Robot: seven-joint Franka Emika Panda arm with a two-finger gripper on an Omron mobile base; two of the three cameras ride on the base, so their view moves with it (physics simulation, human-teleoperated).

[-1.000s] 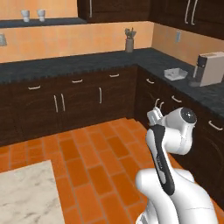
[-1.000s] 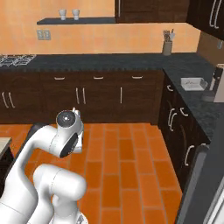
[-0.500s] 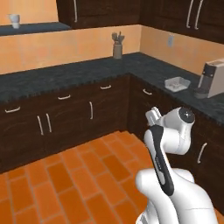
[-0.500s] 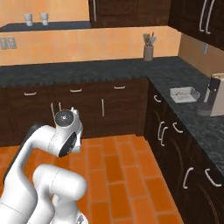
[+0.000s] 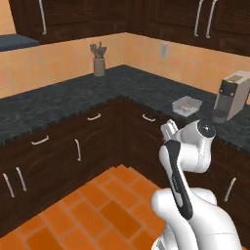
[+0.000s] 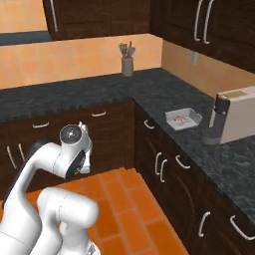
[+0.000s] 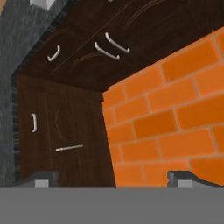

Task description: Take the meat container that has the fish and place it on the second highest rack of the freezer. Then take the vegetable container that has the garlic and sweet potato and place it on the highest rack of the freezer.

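Note:
A shallow white container (image 5: 186, 104) (image 6: 183, 118) rests on the dark counter to the right of the corner. It holds small pale and brownish things that are too small to name, so I cannot tell which container it is. My gripper (image 7: 113, 179) is open and empty, its two fingertips (image 7: 41, 179) far apart. It hangs from the folded arm (image 5: 188, 151) above the floor, well short of the counter, and looks down at the cabinet corner. The freezer and its racks are out of view.
A beige coffee machine (image 5: 233, 95) (image 6: 234, 115) stands just right of the container. A utensil holder (image 5: 99, 63) (image 6: 127, 63) sits in the counter's back corner. Dark cabinets (image 5: 83, 146) run along both walls, and orange brick floor (image 6: 124, 209) lies before them.
The whole picture has shifted, so the base has turned right; the corner, container and coffee machine now sit nearer the middle. The arm stays folded and the gripper stays open.

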